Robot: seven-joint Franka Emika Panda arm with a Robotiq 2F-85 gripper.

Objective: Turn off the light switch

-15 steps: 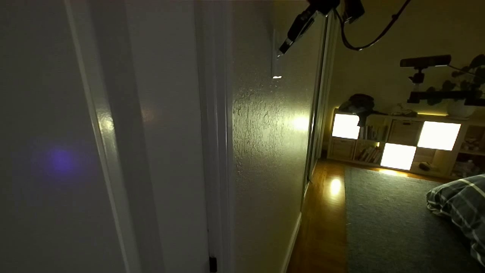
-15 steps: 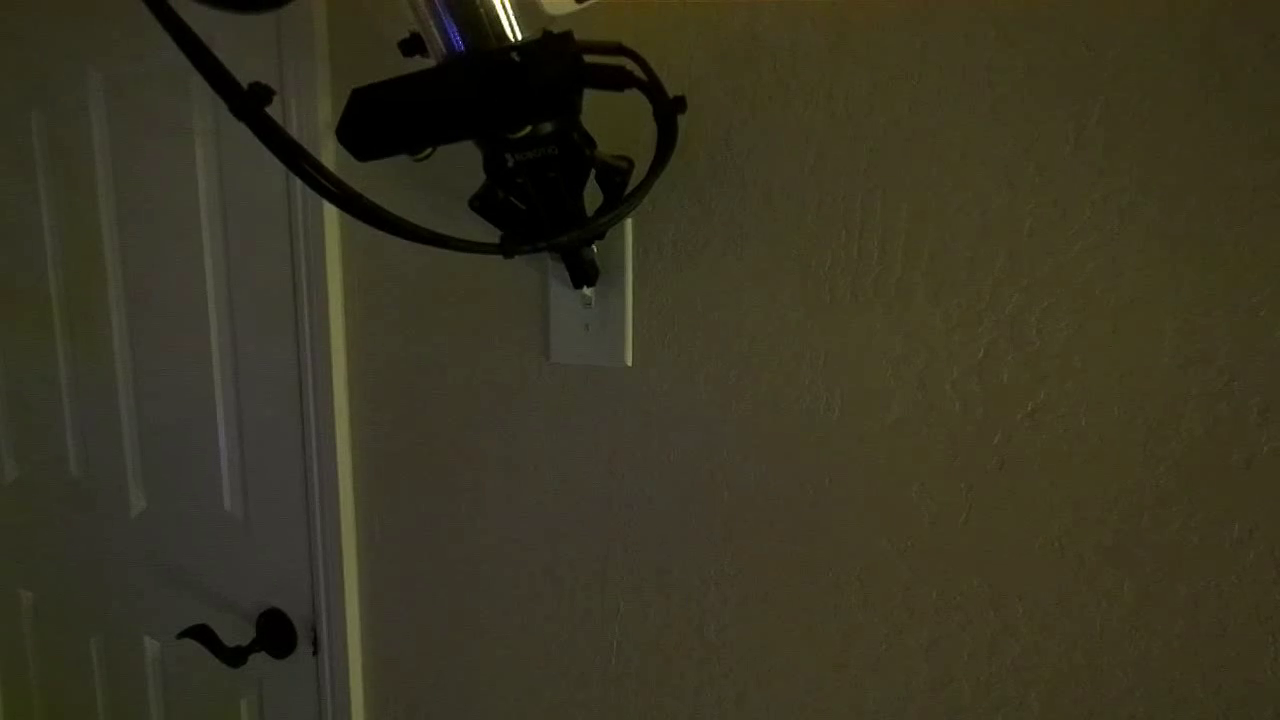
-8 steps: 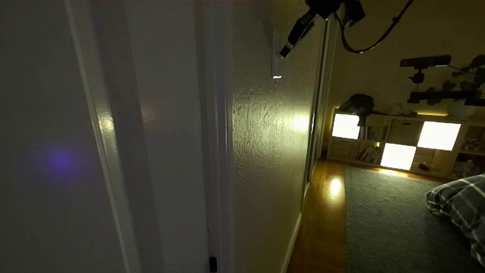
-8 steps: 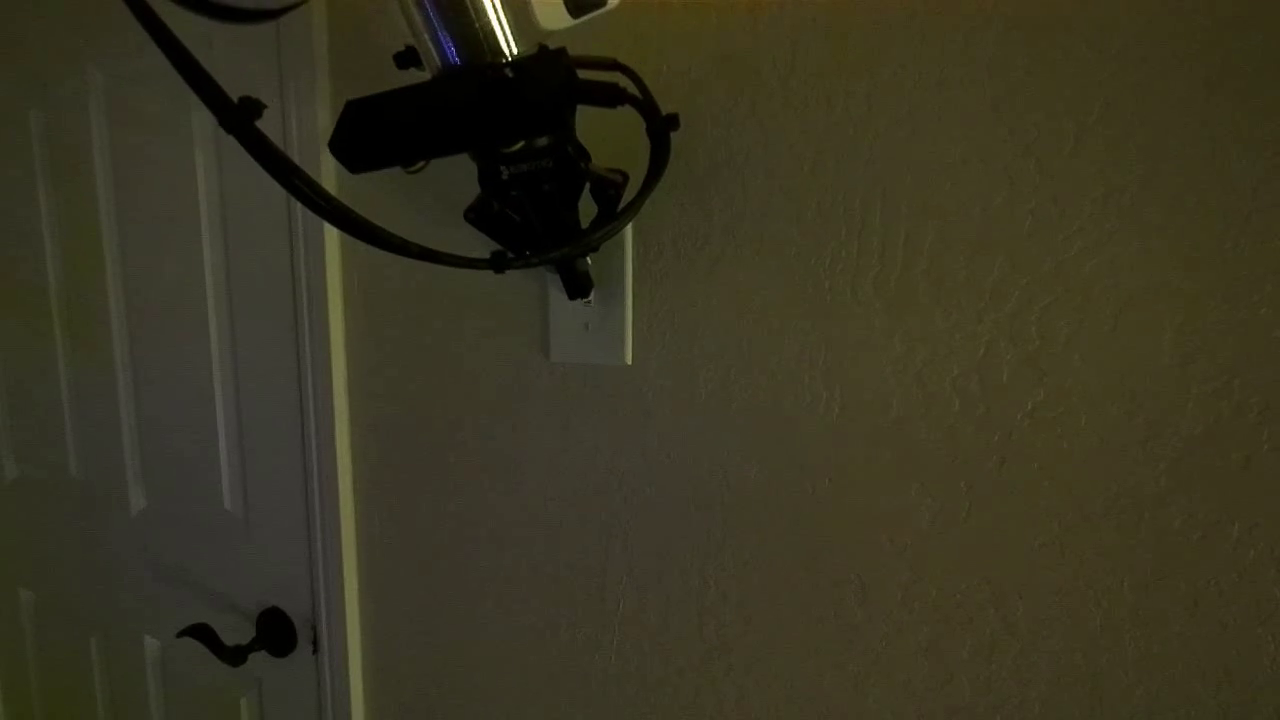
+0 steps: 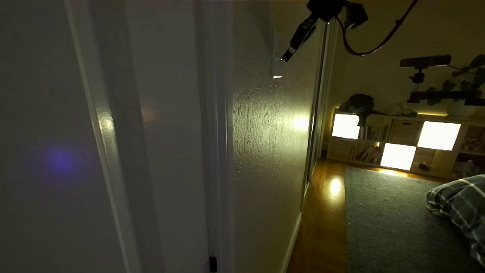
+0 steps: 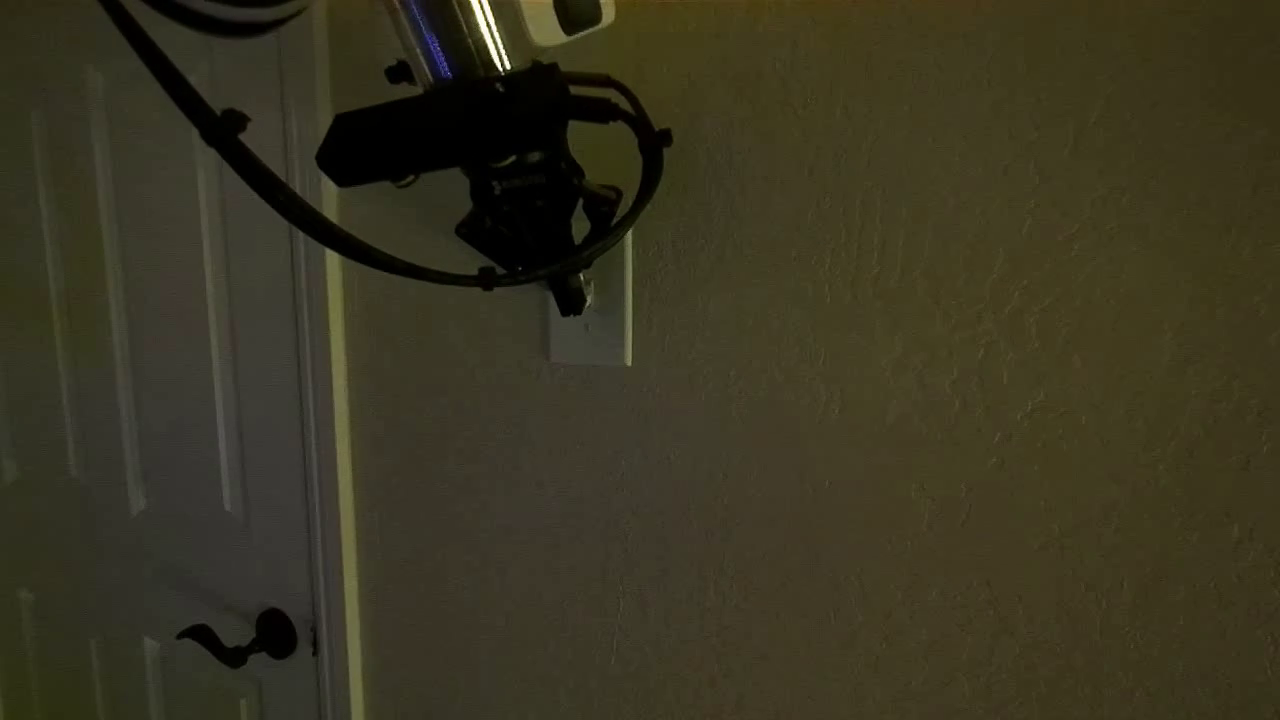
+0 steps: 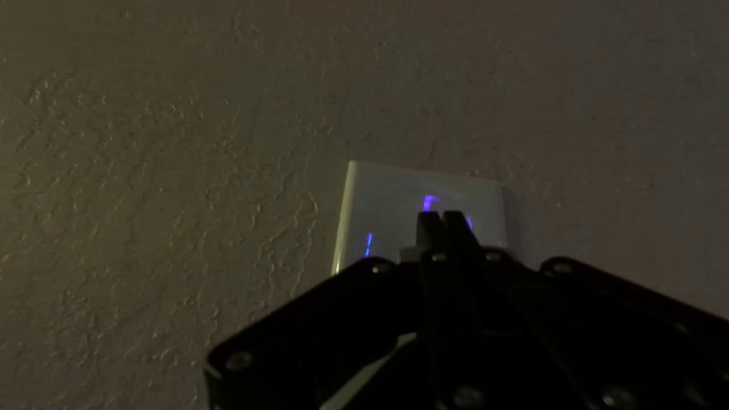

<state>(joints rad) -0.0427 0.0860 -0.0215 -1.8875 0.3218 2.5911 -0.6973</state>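
The light switch is a white upright plate on the wall, seen face-on in an exterior view (image 6: 608, 343), as a narrow pale strip in an exterior view (image 5: 276, 69), and as a grey plate in the wrist view (image 7: 387, 191). My gripper (image 6: 570, 310) is shut, its black fingertips in front of the plate's middle. A small pale piece, apparently the toggle (image 6: 588, 293), shows just right of the fingertips. The gripper also shows in an exterior view (image 5: 285, 59) and in the wrist view (image 7: 442, 215), fingertips together and empty. Whether they touch the toggle or plate cannot be told. The plate's upper part is hidden.
A white door with a dark handle (image 6: 270, 634) stands left of the switch. A black cable (image 6: 300, 215) loops round the gripper. A camera on a stand (image 5: 425, 61), a lit shelf unit (image 5: 343, 151) and a bed (image 5: 462, 204) are farther off.
My gripper has moved down the plate and slightly to the left in an exterior view, and slightly away from the wall. More of the arm shows at the top. The room's light looks unchanged.
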